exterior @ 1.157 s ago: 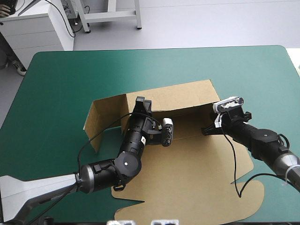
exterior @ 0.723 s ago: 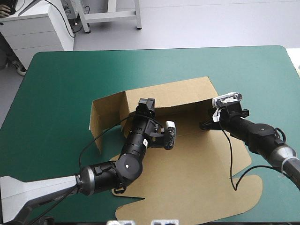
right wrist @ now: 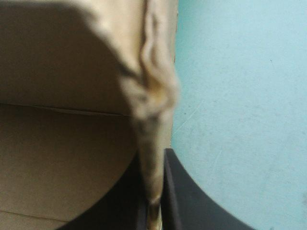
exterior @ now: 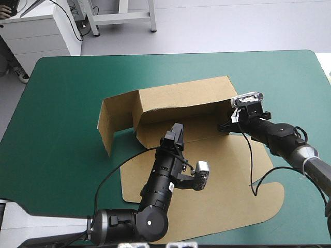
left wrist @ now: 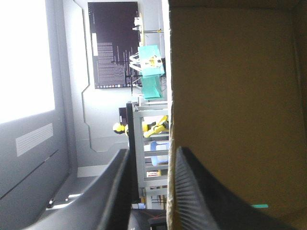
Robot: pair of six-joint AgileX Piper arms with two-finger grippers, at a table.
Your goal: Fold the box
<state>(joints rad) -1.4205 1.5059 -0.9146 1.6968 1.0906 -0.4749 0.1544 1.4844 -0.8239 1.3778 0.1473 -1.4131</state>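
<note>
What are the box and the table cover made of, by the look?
Box: brown cardboard, matte, looks uncoated; the corner clamped in the right pincer is crumpled and shows a fibrous, layered edge, so probably corrugated.
Table cover: teal-green, smooth, low sheen, faint scuffs; a mat or a coated sheet, can't tell which.

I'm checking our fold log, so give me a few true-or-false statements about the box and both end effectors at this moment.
The right end effector is shut on the box's raised wall. True.
The box lies completely flat. False: its far walls stand up.
The left end effector is over the box. True.
The box reaches the table's far edge. False: bare teal-green cover lies beyond it.
</note>
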